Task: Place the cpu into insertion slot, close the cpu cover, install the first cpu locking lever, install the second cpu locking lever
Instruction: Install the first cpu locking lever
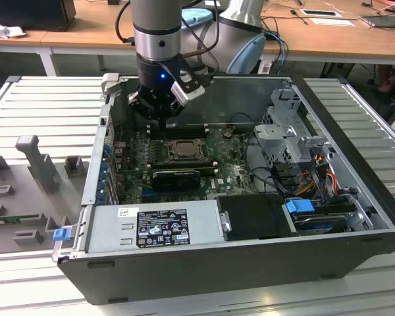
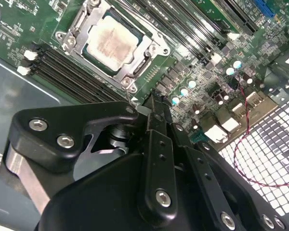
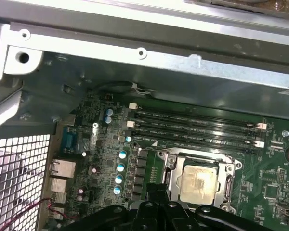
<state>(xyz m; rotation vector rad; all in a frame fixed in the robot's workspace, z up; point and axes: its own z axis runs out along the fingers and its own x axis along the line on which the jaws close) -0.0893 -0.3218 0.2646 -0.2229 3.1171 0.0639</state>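
Since the cpu (image 2: 110, 42) lies flat inside the insertion slot (image 2: 140, 65), the placing step seems to be done. The cpu cover (image 2: 77, 29) appears folded down over it, and its window leaves the pale top of the chip visible.

In the exterior view the socket sits near the middle of the motherboard (image 1: 230, 174). It is between the long memory slots (image 3: 192, 126) on the far side and the black expansion card (image 1: 176, 178) on the near side.

A thin rod, which looks like a locking lever (image 2: 130, 98), rises from the corner of the socket nearest the claw, so it is probably not yet hooked down. The gripper (image 2: 151, 103) hangs low over the board at that corner, above the memory slots and close to the far wall of the case (image 1: 217, 276). Its jaws look pressed together with nothing clearly between them. The tip is just beside the rod, but it is not possible to say whether they touch.

The main danger is a slip. The rod is thin and likely springy, so a closed tip could slide off it and strike the row of small capacitors (image 3: 120, 167) or the memory slot clips beside the socket. If the cover is not fully seated, force on the lever could also load the chip unevenly and harm the contacts below it.
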